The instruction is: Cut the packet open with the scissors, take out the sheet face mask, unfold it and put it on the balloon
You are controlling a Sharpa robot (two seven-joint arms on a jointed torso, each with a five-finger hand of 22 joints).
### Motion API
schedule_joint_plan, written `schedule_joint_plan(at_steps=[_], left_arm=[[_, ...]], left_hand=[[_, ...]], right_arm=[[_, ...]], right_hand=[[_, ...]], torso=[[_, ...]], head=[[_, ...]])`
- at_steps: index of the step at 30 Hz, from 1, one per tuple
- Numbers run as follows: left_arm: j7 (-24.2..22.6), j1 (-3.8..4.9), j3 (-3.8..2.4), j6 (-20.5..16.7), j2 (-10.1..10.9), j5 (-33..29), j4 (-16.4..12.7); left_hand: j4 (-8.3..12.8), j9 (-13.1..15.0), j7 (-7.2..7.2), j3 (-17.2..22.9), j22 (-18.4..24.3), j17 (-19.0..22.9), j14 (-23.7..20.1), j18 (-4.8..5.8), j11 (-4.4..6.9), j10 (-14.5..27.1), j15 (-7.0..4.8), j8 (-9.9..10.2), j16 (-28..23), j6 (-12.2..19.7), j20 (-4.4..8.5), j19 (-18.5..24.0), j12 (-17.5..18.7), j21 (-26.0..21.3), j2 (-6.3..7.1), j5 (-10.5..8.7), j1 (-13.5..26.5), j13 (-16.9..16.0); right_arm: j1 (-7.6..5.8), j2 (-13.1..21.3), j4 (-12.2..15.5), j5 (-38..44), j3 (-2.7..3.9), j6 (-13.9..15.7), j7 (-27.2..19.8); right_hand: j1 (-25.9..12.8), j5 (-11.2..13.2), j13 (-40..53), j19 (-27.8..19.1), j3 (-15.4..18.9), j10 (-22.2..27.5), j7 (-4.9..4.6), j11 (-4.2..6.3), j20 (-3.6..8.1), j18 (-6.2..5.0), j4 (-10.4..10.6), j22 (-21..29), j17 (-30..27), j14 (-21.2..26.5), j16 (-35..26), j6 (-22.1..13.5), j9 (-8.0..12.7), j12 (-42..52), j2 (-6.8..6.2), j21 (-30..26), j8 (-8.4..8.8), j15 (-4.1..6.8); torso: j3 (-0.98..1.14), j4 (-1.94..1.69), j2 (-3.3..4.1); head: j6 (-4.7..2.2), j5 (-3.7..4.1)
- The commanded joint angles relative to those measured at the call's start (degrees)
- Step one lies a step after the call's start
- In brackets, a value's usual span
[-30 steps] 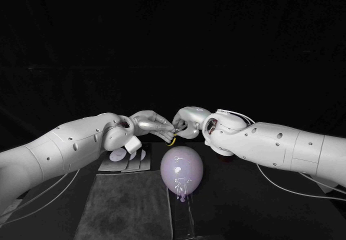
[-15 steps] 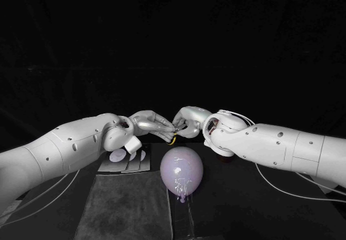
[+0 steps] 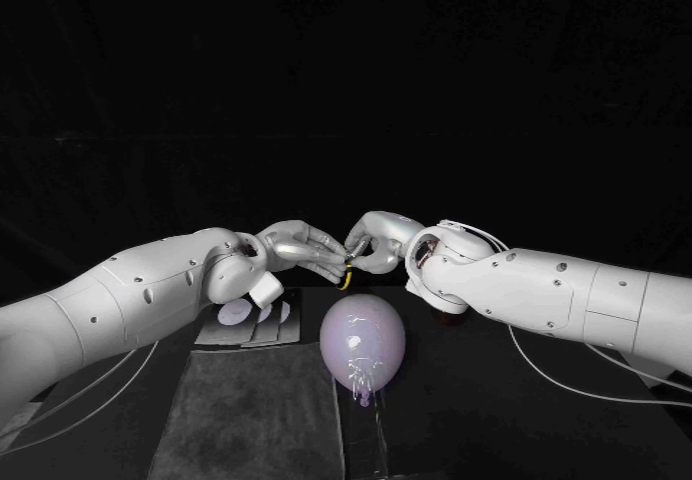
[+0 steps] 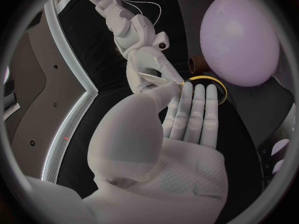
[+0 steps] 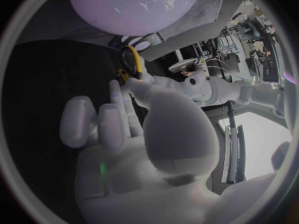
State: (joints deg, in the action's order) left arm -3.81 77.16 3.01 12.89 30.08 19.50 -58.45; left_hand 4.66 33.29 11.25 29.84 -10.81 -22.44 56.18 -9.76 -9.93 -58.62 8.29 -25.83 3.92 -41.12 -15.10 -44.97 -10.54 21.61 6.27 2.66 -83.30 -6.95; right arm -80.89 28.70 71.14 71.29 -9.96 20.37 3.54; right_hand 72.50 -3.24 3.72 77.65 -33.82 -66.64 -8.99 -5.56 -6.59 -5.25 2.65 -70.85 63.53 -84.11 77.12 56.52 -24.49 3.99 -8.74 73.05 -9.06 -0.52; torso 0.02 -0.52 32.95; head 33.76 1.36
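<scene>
The pale purple balloon (image 3: 361,336) lies on the table just in front of both hands, its knot toward me; it also shows as balloon (image 4: 239,37) and balloon (image 5: 134,5). Above its far end my left hand (image 3: 300,248) and right hand (image 3: 378,243) meet fingertip to fingertip. Between them hang the scissors (image 3: 346,277), whose yellow ring handle (image 4: 211,80) sits at my left fingertips. The right hand pinches the scissors near the yellow handle (image 5: 131,59). Both hands hold the scissors. A dark grey packet (image 3: 254,303) with pale oval marks lies under the left wrist.
A grey towel (image 3: 253,405) covers the table at the front left of the balloon. A clear strip (image 3: 369,430) runs from the balloon's knot toward me. A small dark reddish object (image 3: 453,308) sits under the right forearm.
Both hands have stayed joined on the scissors and have barely shifted. The balloon and the packet have not moved.
</scene>
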Motion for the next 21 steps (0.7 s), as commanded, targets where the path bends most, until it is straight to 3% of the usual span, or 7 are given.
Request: schedule_joint_plan(at_steps=[1,2,5,9,10,15,21], left_arm=[[-0.72,-0.05,-0.01,-2.6,-0.71,-0.35,-0.48],[-0.72,-0.05,-0.01,-2.66,-0.7,-0.35,-0.49],[-0.63,-0.05,-0.01,-2.69,-0.69,-0.35,-0.52],[-0.43,-0.05,-0.01,-2.53,-0.68,-0.34,-0.53],[-0.37,-0.06,-0.01,-2.46,-0.68,-0.34,-0.54],[-0.18,-0.06,-0.01,-2.32,-0.73,-0.34,-0.54],[-0.13,-0.06,-0.01,-2.39,-0.77,-0.35,-0.53]], left_hand=[[0.27,1.51,2.07,-0.65,0.57,0.33,-0.12,-0.64,-0.37,1.5,0.24,-2.22,-0.12,3.16,-0.43,-0.24,-1.29,-0.73,0.19,0.29,-0.26,-0.6],[0.27,2.26,2.25,-0.5,0.85,0.48,-0.11,-0.66,-0.46,2.06,0.31,-3.46,-0.09,4.2,-0.48,-0.4,-2.04,-1.06,-0.33,0.15,-0.31,-0.96],[0.63,3.74,2.84,-0.89,1.47,0.74,-0.17,-0.66,-1.03,3.7,0.54,-5.61,-0.09,7.16,-0.63,-0.42,-3.19,-1.9,0.26,0.19,-0.11,-1.56],[0.58,4.95,3.72,-0.99,2.07,1.02,-0.8,-0.58,-1.56,5.24,0.89,-7.33,-0.22,9.79,-0.89,-0.23,-3.99,-2.78,0.31,0.17,0.19,-1.97],[0.62,6.0,4.03,-1.0,2.53,1.21,-1.2,-0.62,-1.85,6.23,1.09,-8.9,-0.16,11.74,-1.02,-0.27,-4.72,-3.4,0.36,0.15,0.28,-2.31],[0.54,8.22,4.6,-0.83,3.61,1.6,-1.74,-0.61,-2.26,8.47,1.39,-12.99,-0.06,15.9,-1.15,-0.87,-6.71,-4.76,0.62,0.12,0.68,-3.1],[0.28,9.34,4.89,-0.63,4.37,1.81,-1.87,-0.59,-2.5,9.88,1.53,-15.73,0.01,18.59,-1.19,-1.41,-7.9,-5.69,0.9,0.13,1.1,-3.4]], right_arm=[[-0.2,-1.01,1.84,-2.06,0.34,1.38,-5.28],[-0.2,-0.99,1.87,-2.2,0.34,1.53,-5.34],[-0.2,-0.95,1.92,-2.56,0.36,1.79,-5.48],[-0.2,-0.9,2.0,-3.14,0.37,2.04,-5.66],[-0.2,-0.89,2.04,-3.28,0.38,2.08,-5.71],[-0.2,-0.93,2.19,-3.83,0.39,2.04,-5.92],[-0.2,-0.95,2.37,-4.48,0.4,1.91,-6.22]], right_hand=[[-0.72,0.39,0.02,-0.11,0.18,-0.25,-0.24,-0.1,-0.2,0.39,0.49,0.02,-0.09,-0.96,0.28,-0.02,-0.09,-0.27,-0.39,-0.34,-0.09,-0.36],[-0.72,0.39,0.02,-0.11,0.18,-0.25,-0.24,-0.1,-0.2,0.39,0.49,0.02,-0.09,-0.96,0.28,-0.02,-0.09,-0.27,-0.39,-0.34,-0.09,-0.36],[-0.75,0.38,0.01,-0.11,0.22,-0.18,-0.28,-0.13,-0.21,0.39,0.52,0.02,-0.13,-0.95,0.27,-0.08,-0.08,-0.31,-0.41,-0.35,-0.05,-0.38],[-0.75,0.38,0.01,-0.11,0.22,-0.18,-0.28,-0.13,-0.21,0.39,0.52,0.02,-0.13,-0.95,0.27,-0.08,-0.08,-0.31,-0.41,-0.35,-0.05,-0.38],[-0.75,0.38,0.01,-0.11,0.22,-0.18,-0.28,-0.13,-0.21,0.39,0.52,0.02,-0.13,-0.95,0.27,-0.08,-0.08,-0.31,-0.41,-0.35,-0.05,-0.38],[-0.76,0.38,0.0,-0.22,0.23,-0.13,-0.32,-0.16,-0.23,0.35,0.56,0.17,-0.21,-0.92,0.23,-0.12,-0.08,-0.34,-0.4,-0.5,-0.02,-0.4],[-0.79,0.39,-0.01,-0.32,0.27,-0.06,-0.37,-0.19,-0.24,0.31,0.6,0.31,-0.34,-0.89,0.18,-0.18,-0.07,-0.38,-0.42,-0.64,0.01,-0.43]], torso=[[-0.05,0.02,0.0],[-0.04,-0.03,0.0],[-0.03,-0.06,0.01],[-0.04,0.01,-0.02],[-0.04,0.02,-0.01],[-0.01,-0.02,-0.01],[-0.02,-0.02,-0.02]], head=[[-0.04,0.06],[-0.07,0.04],[-0.04,0.05],[-0.09,0.04],[-0.08,0.03],[-0.06,0.09],[-0.17,0.1]])
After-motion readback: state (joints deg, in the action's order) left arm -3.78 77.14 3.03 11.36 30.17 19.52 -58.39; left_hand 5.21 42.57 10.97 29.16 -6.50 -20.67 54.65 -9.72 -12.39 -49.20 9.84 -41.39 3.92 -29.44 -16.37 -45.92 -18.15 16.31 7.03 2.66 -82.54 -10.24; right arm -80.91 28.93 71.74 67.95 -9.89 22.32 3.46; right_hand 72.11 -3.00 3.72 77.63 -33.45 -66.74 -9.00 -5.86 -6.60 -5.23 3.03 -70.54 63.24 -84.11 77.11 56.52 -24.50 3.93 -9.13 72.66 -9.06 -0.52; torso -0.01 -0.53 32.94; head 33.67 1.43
